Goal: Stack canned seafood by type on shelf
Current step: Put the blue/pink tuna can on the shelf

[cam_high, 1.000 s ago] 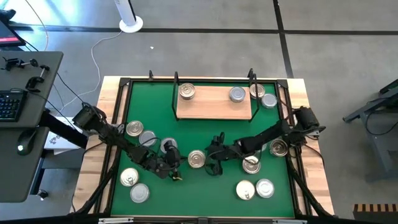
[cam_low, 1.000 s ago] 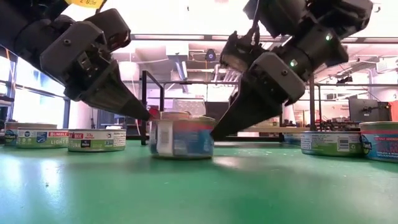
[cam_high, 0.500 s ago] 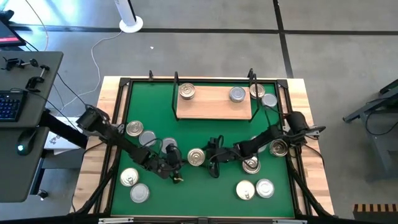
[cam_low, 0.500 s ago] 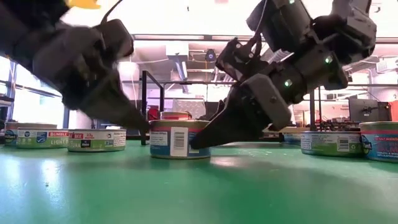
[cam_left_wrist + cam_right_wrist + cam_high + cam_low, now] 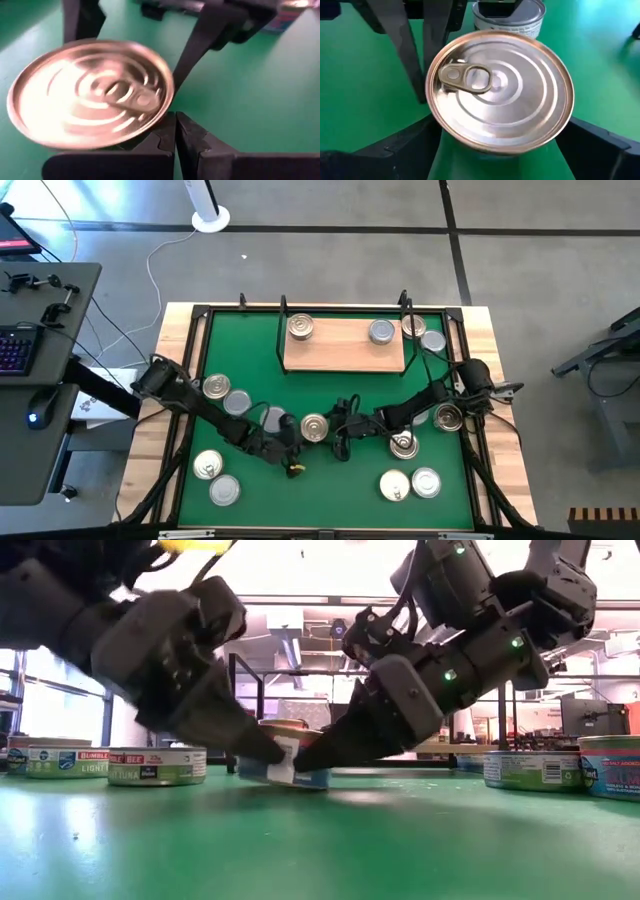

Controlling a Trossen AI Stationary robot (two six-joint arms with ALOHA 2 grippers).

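Green mat [image 5: 330, 395]: covers the table, tins scattered on it.
Shelf [image 5: 345, 346]: at the mat's far edge, 2 tins on the board.
Right gripper [image 5: 495, 150]: fingers spread wide around the gold-lidded tin [image 5: 499, 89] at mid-mat.
Left gripper [image 5: 270, 752]: fingers pressed together, tip touching that tin's side.

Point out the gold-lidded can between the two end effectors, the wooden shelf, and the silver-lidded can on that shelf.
gold-lidded can [image 5: 500, 90]: right wrist view, centre of its lid.
wooden shelf [image 5: 340, 345]: high view, bare middle of the board.
silver-lidded can [image 5: 381, 332]: high view, centre of its lid.
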